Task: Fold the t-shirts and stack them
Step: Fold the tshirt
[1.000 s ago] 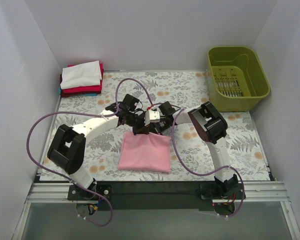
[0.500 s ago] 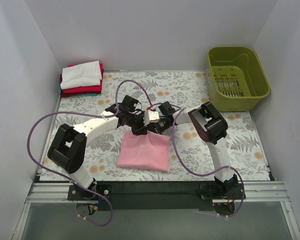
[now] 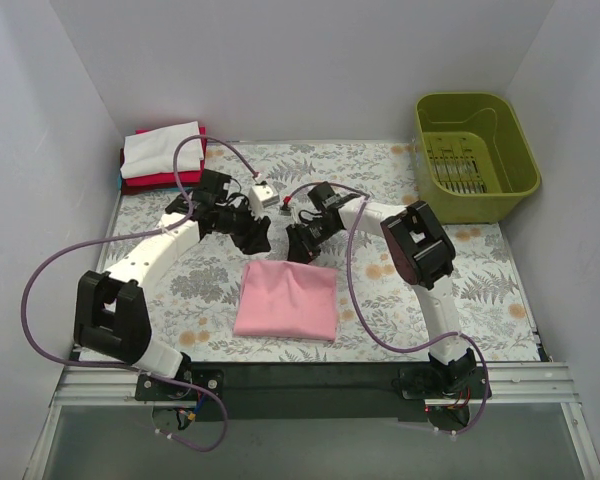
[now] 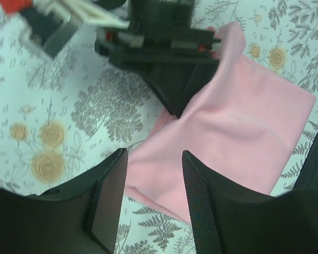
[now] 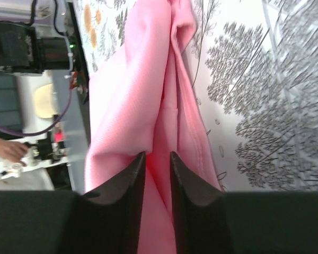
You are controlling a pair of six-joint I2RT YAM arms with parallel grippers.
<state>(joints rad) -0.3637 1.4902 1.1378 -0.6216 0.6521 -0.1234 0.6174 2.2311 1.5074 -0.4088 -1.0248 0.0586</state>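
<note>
As left jaws gape empty and right jaws' hold cannot be told, folded light-pink cloth t-shirt (image 3: pixel 286 300) just on the near side of both likely needs grasping, then stacking.

"Where does the top view look from?"

"High up behind both arm bases, far off, looking down over the whole floral table cloth (image 3: pixel 480 280)."

"And the wrist views?"

"Each sits just behind its own claw. The left gripper (image 4: pixel 153 159) camera looks steeply down. The right gripper (image 5: pixel 156 156) camera skims lower and closer. All three views share the pink t-shirt (image 3: pixel 287 300) ahead of the claws."
</note>
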